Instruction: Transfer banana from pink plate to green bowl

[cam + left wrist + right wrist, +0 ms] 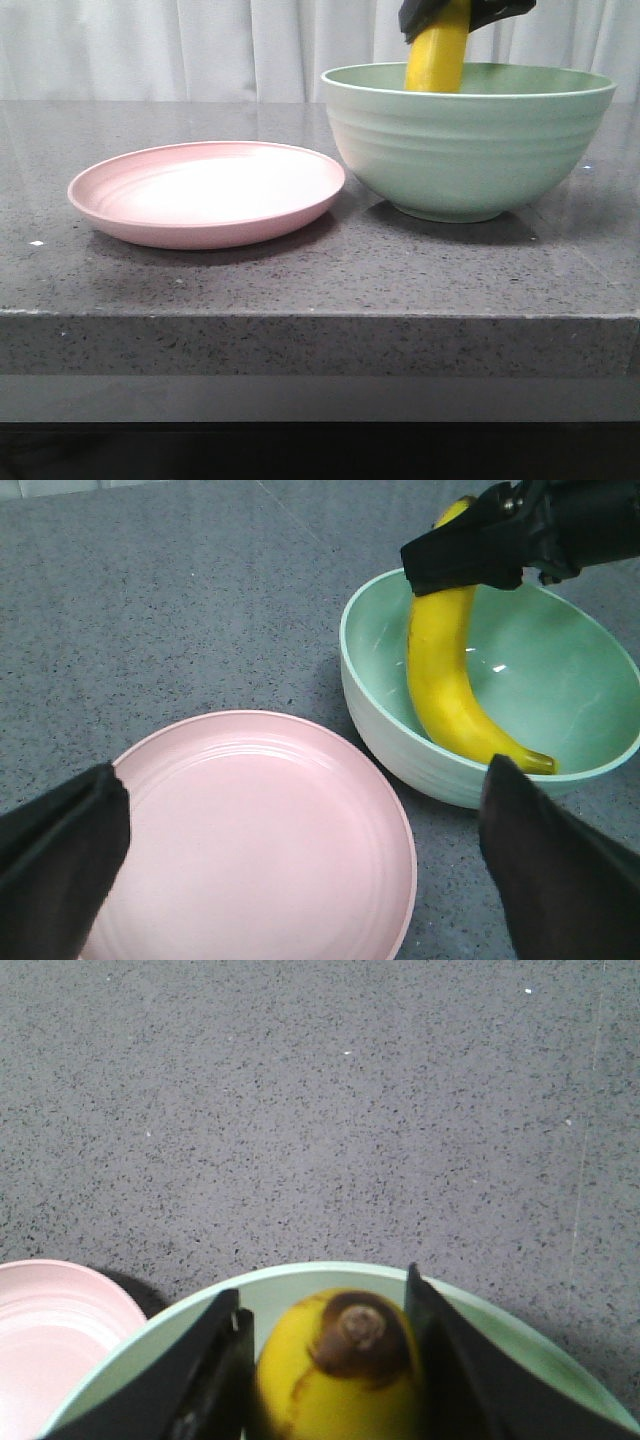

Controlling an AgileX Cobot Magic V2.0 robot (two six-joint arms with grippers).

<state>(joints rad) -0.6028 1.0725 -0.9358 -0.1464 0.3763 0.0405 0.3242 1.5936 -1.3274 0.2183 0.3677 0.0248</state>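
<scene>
The yellow banana (438,58) hangs upright inside the green bowl (468,150), its upper end held by my right gripper (462,16), which is shut on it. In the left wrist view the banana (450,685) curves down to the bowl's (400,750) inner wall, its lower tip near the rim. In the right wrist view the banana's brown end (355,1335) sits between the two black fingers (210,1370). The pink plate (205,192) lies bare to the left of the bowl. My left gripper (300,870) is open over the plate (260,830), holding nothing.
The plate and bowl stand on a dark grey speckled counter (320,280) whose front edge is close to the camera. White curtains (160,45) hang behind it. The plate's rim nearly touches the bowl.
</scene>
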